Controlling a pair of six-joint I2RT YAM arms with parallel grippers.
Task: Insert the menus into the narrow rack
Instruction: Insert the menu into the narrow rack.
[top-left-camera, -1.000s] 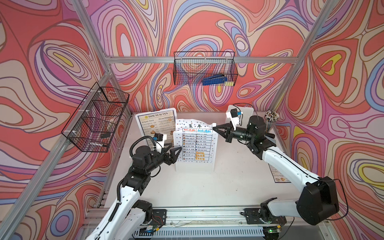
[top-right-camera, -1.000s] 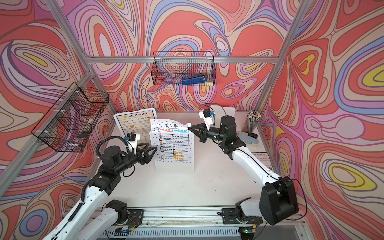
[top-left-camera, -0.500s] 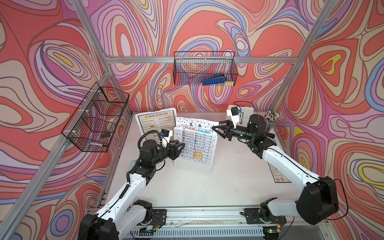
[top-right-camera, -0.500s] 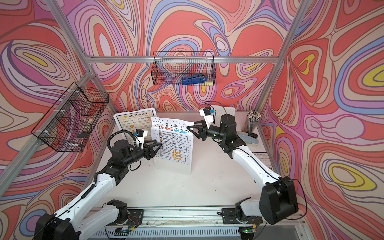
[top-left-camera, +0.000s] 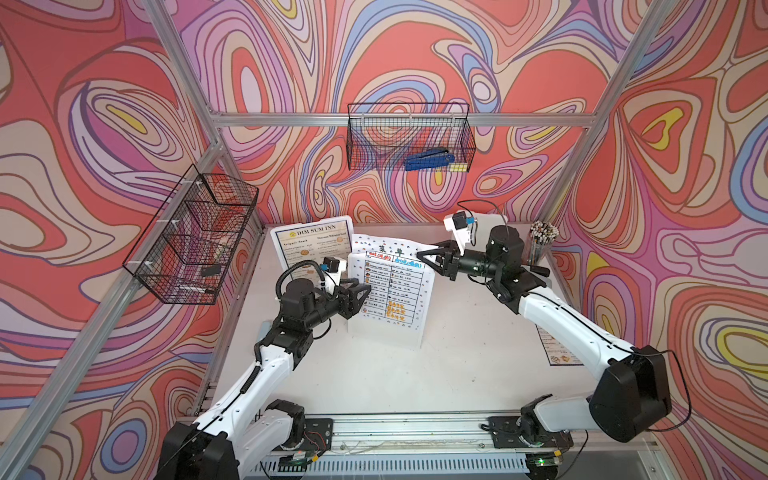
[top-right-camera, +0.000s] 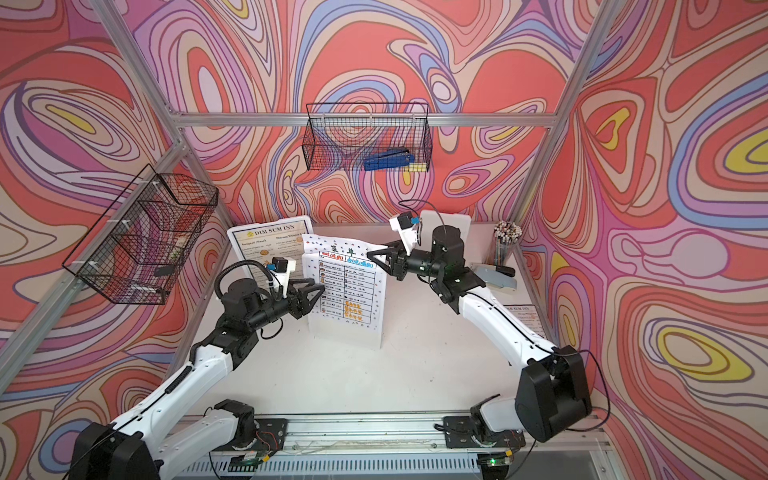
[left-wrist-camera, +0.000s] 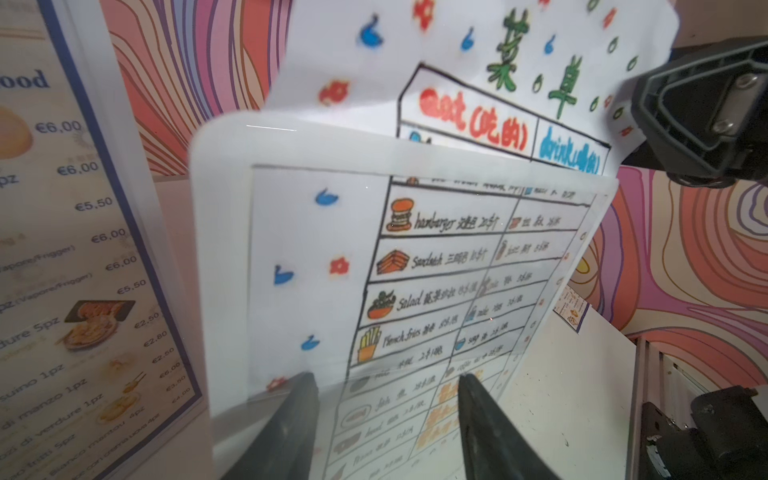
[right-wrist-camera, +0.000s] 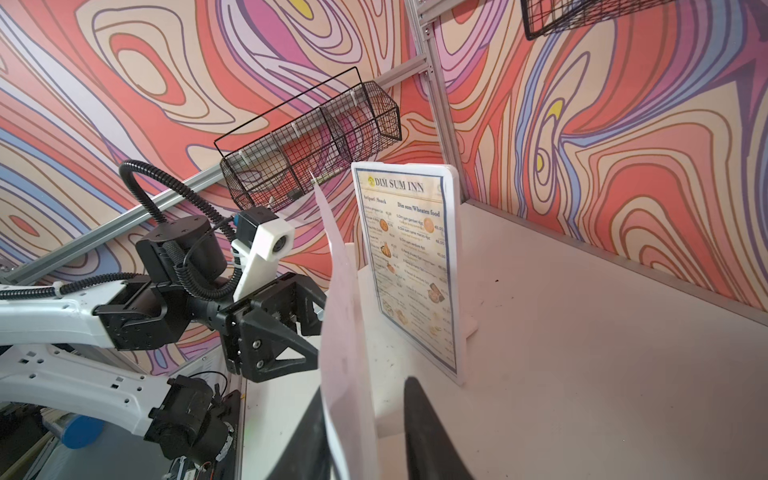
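Observation:
A white menu (top-left-camera: 388, 286) with a table and icon-dotted border stands partly down inside a clear narrow rack (top-left-camera: 382, 336) at mid-table, its top sticking out above the rack. My right gripper (top-left-camera: 419, 254) is at the sheet's upper right corner. In the right wrist view its jaws (right-wrist-camera: 365, 390) are open, with the sheet (right-wrist-camera: 340, 311) against one finger and a gap to the other. My left gripper (top-left-camera: 361, 293) is open at the rack's left edge, fingers spread before the rack's front face (left-wrist-camera: 224, 249). A blue-bordered DIM SUM INN menu (top-left-camera: 313, 245) stands in a second rack behind.
A small menu (top-left-camera: 559, 353) lies flat at the table's right edge. An empty clear rack (top-right-camera: 446, 220) stands behind my right arm, next to a cup of pens (top-left-camera: 540, 241). Wire baskets hang on the left wall (top-left-camera: 191, 241) and back wall (top-left-camera: 409, 141).
My left arm reached forward until its open gripper came up to the rack's left edge. My right jaws, shut on the sheet's corner before, have parted.

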